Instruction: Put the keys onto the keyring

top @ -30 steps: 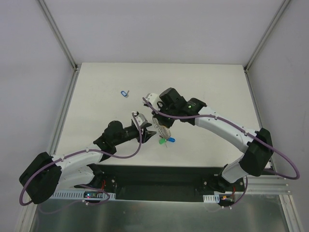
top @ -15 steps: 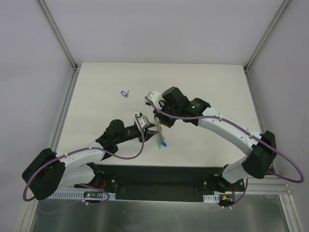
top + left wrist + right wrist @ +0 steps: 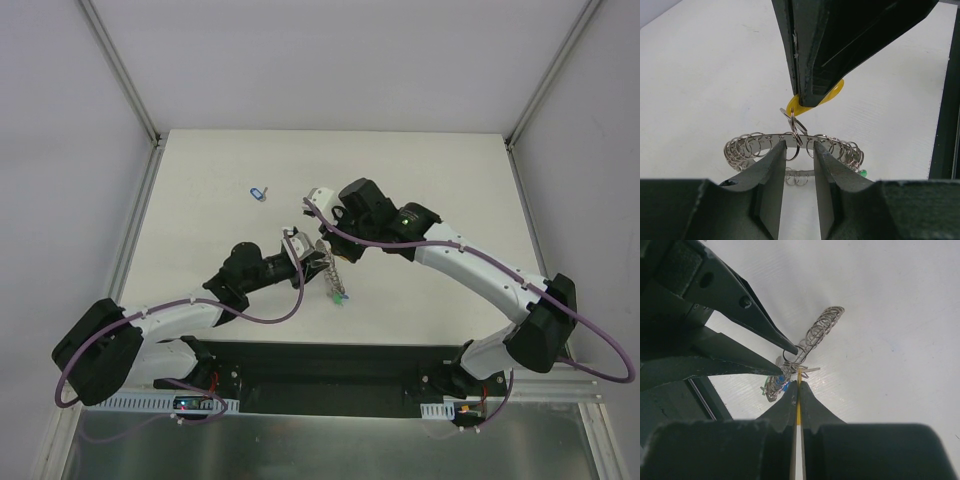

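Observation:
The keyring (image 3: 765, 138), a grey metal band strung with many small split rings, hangs under my right gripper (image 3: 799, 385). That gripper is shut on a yellow key (image 3: 832, 95), seen edge-on as a yellow key (image 3: 799, 390) line between the pads. My left gripper (image 3: 800, 150) is open. Its narrow gap straddles one small split ring at the band's front edge. A blue key (image 3: 782, 380) and a green key (image 3: 340, 297) hang on the keyring (image 3: 334, 272). My left gripper (image 3: 312, 256) and right gripper (image 3: 333, 250) meet at the table's middle.
Another blue key (image 3: 259, 192) lies loose on the white table (image 3: 440, 190), up and left of both grippers. The black base rail (image 3: 330, 365) runs along the near edge, and metal frame posts stand at the back corners.
My left gripper has moved right, up to the keyring, and its jaws have narrowed. The right gripper has held its grip, and the hanging keys have swung slightly left.

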`<state>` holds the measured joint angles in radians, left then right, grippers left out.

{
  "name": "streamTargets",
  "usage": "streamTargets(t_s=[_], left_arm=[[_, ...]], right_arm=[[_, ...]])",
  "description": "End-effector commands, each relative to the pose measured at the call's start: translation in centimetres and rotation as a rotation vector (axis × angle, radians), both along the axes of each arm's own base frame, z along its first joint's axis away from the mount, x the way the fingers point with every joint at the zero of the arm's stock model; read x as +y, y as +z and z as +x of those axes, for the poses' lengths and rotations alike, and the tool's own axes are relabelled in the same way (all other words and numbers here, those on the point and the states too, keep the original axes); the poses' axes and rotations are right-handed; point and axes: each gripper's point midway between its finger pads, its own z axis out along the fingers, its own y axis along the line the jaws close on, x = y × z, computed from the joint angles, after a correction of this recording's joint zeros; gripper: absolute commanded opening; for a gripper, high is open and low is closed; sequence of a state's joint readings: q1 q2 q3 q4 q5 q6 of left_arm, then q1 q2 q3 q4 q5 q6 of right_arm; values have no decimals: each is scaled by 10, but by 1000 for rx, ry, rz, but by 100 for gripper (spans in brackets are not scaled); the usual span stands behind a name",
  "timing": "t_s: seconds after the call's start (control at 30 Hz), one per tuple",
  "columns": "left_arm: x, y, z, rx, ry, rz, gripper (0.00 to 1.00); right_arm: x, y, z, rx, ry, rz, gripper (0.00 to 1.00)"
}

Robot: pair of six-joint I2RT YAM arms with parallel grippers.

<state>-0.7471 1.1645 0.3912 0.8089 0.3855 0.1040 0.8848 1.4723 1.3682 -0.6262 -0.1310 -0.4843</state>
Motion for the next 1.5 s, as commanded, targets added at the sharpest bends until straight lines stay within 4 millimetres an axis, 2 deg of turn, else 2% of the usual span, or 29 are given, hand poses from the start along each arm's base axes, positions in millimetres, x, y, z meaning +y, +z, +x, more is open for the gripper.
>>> streamTargets(t_s=[0.0, 0.17, 0.4, 0.9, 1.27, 1.33, 1.4, 1.47], left_arm=[[-10, 29, 4, -58, -16, -64, 26], [-10, 32, 7, -54, 3, -70, 23], [-11, 37, 8, -43, 4, -86, 26], [-10, 23, 11, 15, 30, -53, 20], [-13, 33, 17, 3, 44, -64, 13], [-13, 33, 17, 4, 40, -64, 10], [-14, 37, 17, -5, 36, -69, 0], [-14, 39, 16, -11, 30, -71, 0]], right_arm=[[-2, 22, 3, -51, -3, 51, 1], [-2, 22, 1, -47, 2, 54, 1], [-2, 23, 0, -47, 0, 56, 1], [-3, 31, -1, -57, 2, 73, 1], [-4, 28, -1, -51, 2, 63, 1], [-4, 28, -1, -51, 3, 61, 1], [-6, 28, 0, -55, -5, 55, 1], [-10, 28, 1, -63, -18, 41, 1]])
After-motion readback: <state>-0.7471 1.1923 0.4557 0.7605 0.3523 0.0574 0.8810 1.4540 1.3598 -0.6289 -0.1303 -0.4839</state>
